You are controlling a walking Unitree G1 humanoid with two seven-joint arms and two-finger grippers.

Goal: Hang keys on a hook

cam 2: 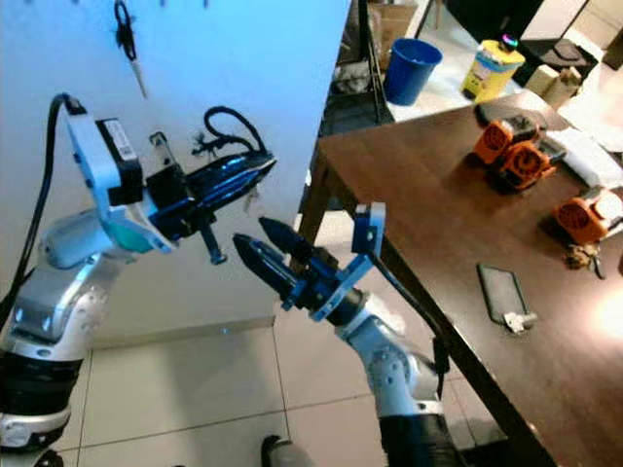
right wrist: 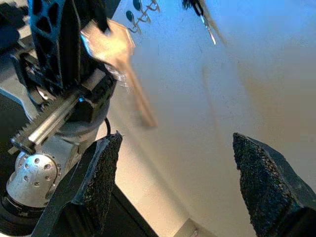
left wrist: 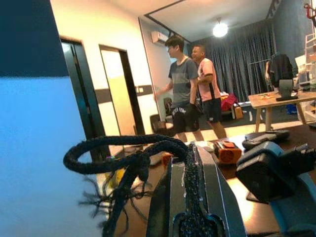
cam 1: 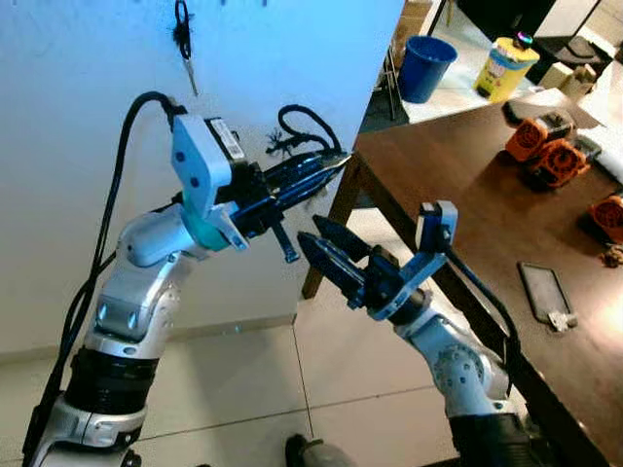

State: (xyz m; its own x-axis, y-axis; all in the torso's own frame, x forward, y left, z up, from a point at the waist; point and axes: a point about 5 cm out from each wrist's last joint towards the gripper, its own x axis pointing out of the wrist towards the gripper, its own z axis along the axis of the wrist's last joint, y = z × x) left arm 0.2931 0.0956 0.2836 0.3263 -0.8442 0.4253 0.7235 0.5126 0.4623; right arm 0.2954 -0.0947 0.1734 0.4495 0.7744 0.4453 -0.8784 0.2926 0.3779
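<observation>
Two grippers, left gripper (cam 1: 326,165) clamping one key cord (cam 1: 297,131).

Left pincer (cam 1: 326,167) raised with fingers closed; right pincer (cam 1: 321,248) below, fingers spread

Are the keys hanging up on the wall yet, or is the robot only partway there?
Partway. Done: one set of keys already hangs high on the wall. In hand: the left gripper is shut on a black cord loop, with a key dangling below. The right gripper waits open nearby. Left: lifting the loop up onto a hook.
</observation>
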